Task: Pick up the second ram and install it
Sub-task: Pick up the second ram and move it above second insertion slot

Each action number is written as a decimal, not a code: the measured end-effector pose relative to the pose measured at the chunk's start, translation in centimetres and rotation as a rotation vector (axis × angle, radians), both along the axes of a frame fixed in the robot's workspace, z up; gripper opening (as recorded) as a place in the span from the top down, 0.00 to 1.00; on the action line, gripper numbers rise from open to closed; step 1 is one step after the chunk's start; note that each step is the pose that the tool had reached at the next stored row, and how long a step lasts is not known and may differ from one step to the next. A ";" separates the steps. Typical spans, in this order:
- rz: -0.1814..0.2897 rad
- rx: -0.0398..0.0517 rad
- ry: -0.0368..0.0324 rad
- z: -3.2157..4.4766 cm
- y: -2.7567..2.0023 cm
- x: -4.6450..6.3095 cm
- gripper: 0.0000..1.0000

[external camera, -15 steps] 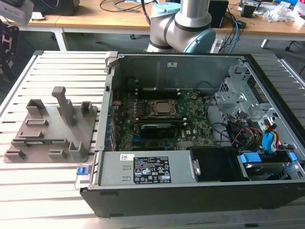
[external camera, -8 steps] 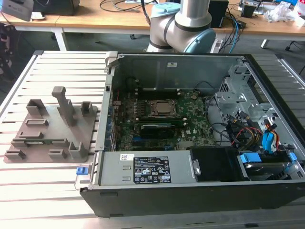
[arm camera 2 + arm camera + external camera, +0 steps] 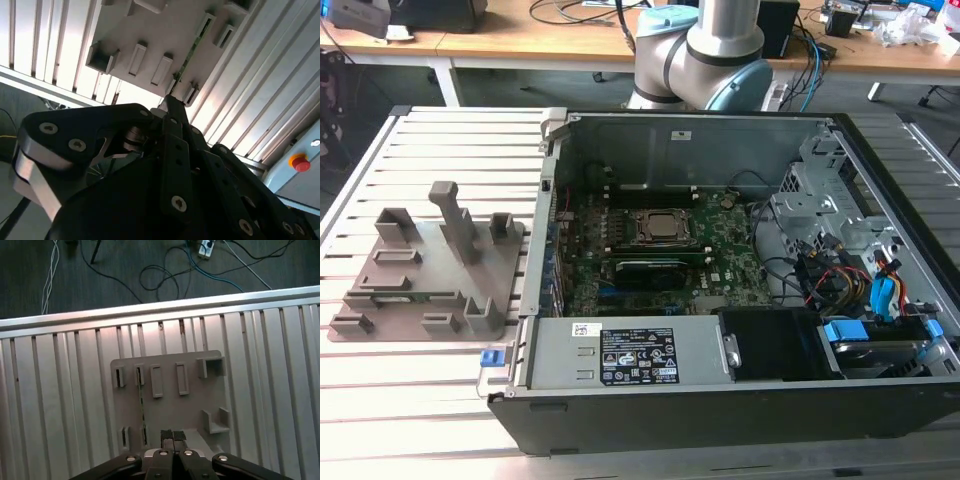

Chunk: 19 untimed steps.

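The second ram [image 3: 142, 412] is a thin green stick standing on edge in the slots of the grey fixture tray [image 3: 192, 407]. In the second wrist view the ram [image 3: 191, 50] shows as a narrow green line across the tray [image 3: 160, 25]. My gripper [image 3: 172, 435] hangs well above the tray, its black fingers pressed together with nothing between them. In the first wrist view its tips lie beside one end of the ram, a little off its line. In the second wrist view the gripper [image 3: 170, 102] points at the tray. In the exterior view the tray [image 3: 420, 270] sits on the exterior view's left.
An open computer case [image 3: 720, 390] stands on the slatted metal table [image 3: 430, 150], with the green motherboard [image 3: 720, 250] inside and drive cages and cables at the exterior view's right. The arm's base [image 3: 705, 50] rises behind the case. Cables lie on the floor [image 3: 165, 270].
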<state>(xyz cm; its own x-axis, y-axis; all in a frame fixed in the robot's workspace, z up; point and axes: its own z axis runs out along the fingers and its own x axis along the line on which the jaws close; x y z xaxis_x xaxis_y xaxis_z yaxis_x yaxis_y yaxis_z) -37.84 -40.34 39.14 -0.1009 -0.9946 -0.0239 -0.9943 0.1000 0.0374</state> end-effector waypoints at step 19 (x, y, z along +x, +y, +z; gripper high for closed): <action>0.212 0.0000 0.0000 0.00 0.00 0.0 0.89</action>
<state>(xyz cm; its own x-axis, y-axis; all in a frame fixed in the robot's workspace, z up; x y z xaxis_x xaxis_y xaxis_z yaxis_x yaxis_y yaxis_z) -37.84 -40.34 39.14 0.1104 -0.9936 -0.0239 -0.9931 -0.1113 0.0374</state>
